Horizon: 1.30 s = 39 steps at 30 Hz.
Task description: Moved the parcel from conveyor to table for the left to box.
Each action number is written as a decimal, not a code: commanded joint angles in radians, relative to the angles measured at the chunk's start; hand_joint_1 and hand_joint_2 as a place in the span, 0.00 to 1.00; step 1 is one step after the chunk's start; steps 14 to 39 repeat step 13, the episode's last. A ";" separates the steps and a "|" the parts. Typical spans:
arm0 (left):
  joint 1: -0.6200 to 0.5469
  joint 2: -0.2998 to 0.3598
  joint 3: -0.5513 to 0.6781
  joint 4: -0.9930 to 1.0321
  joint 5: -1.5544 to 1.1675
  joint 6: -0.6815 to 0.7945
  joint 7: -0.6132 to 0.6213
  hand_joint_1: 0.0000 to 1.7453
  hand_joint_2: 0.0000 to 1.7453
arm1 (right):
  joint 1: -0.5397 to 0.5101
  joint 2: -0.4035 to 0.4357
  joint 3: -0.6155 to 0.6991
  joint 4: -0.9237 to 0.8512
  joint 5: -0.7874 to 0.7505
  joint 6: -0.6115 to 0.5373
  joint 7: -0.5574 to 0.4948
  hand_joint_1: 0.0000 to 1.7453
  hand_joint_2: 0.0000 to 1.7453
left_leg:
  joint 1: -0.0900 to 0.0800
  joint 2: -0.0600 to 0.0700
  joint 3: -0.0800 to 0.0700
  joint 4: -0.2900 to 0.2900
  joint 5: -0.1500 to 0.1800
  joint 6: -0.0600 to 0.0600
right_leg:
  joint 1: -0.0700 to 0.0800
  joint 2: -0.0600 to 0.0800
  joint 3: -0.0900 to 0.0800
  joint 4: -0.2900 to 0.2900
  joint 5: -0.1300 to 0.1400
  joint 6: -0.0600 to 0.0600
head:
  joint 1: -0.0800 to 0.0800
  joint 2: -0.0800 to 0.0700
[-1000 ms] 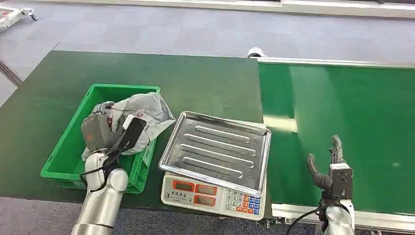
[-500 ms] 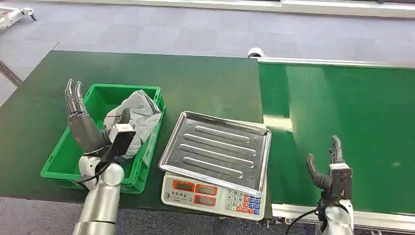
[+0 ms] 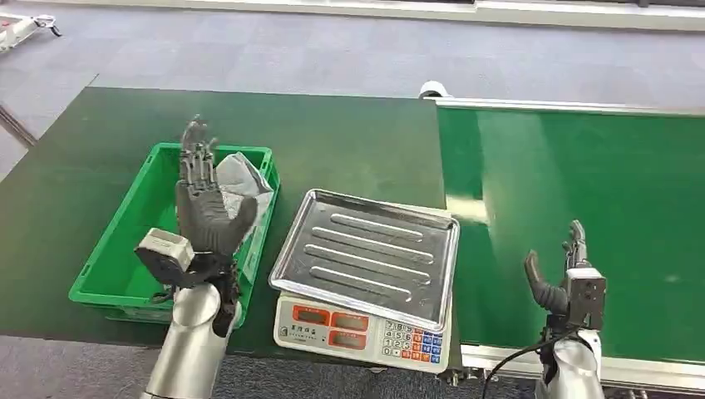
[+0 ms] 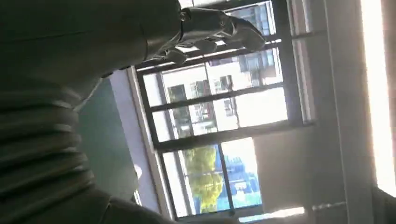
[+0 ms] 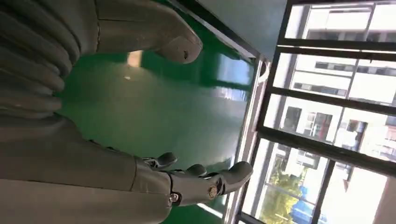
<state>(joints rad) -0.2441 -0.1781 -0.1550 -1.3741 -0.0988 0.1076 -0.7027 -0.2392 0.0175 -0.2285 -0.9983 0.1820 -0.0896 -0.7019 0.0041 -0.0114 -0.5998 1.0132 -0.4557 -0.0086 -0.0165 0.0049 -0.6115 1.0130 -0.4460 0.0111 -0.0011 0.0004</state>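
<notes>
Grey crumpled plastic-bag parcel (image 3: 241,184) lies in green plastic crate (image 3: 116,264) on dark green worktop (image 3: 349,141), just behind raised left hand (image 3: 204,208), fingers spread, empty. Right hand (image 3: 565,278) over green conveyor belt (image 3: 582,208), well apart from parcel, empty.

Left wrist view: fingers (image 4: 219,28) apart.

Right wrist view: fingers (image 5: 210,184) apart, thumb (image 5: 154,35) wide.

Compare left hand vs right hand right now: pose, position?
The left hand is raised in front of the green bin, fingers pointing up and apart; the right hand sits low over the conveyor belt, thumb spread wide. The left is near the grey parcel; the right is near nothing. Both hold nothing.
</notes>
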 commanded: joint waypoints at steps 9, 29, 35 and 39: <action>-0.093 -0.027 -0.106 0.507 0.147 -0.283 0.005 0.00 1.00 | -0.037 -0.056 0.126 0.124 -0.017 0.041 0.004 0.00 1.00 | 0.000 -0.001 0.005 -0.003 0.000 0.000 | 0.001 -0.002 0.006 -0.004 0.000 -0.001 | 0.000 0.000; -0.092 -0.044 -0.059 0.573 0.122 -0.242 0.005 0.00 1.00 | -0.044 -0.052 0.125 0.139 0.000 0.039 0.004 0.00 1.00 | 0.000 -0.001 0.005 -0.003 0.000 0.000 | 0.001 -0.002 0.006 -0.004 0.000 -0.001 | 0.000 0.000; -0.092 -0.044 -0.059 0.573 0.122 -0.242 0.005 0.00 1.00 | -0.044 -0.052 0.125 0.139 0.000 0.039 0.004 0.00 1.00 | 0.000 -0.001 0.005 -0.003 0.000 0.000 | 0.001 -0.002 0.006 -0.004 0.000 -0.001 | 0.000 0.000; -0.092 -0.044 -0.059 0.573 0.122 -0.242 0.005 0.00 1.00 | -0.044 -0.052 0.125 0.139 0.000 0.039 0.004 0.00 1.00 | 0.000 -0.001 0.005 -0.003 0.000 0.000 | 0.001 -0.002 0.006 -0.004 0.000 -0.001 | 0.000 0.000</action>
